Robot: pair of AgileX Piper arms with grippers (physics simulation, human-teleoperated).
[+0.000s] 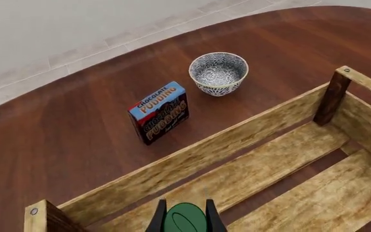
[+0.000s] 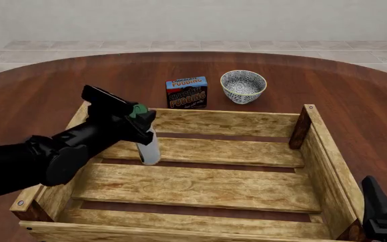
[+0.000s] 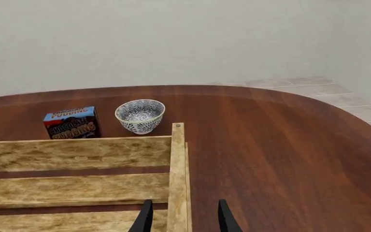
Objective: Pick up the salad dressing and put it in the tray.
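Observation:
The salad dressing [image 2: 150, 149], a slim white bottle with a dark green cap [image 2: 138, 110], is held roughly upright inside the tray [image 2: 227, 122], in its far-left part, with its base above the floor slats. My left gripper [image 2: 140, 119] is shut on the bottle's top. In the left wrist view the green cap [image 1: 184, 221] sits between the fingers of the left gripper [image 1: 185, 216], above the tray's slats [image 1: 205, 154]. My right gripper [image 3: 184, 220] is open and empty, low over the tray's right wall [image 3: 178, 164]. It also shows in the front view [image 2: 376, 204].
A blue chocolate pudding box [image 2: 186, 92] and a patterned white-grey bowl [image 2: 243, 85] stand on the round wooden table just beyond the tray's far wall. Both also show in the left wrist view, box [image 1: 160, 112] and bowl [image 1: 218, 73].

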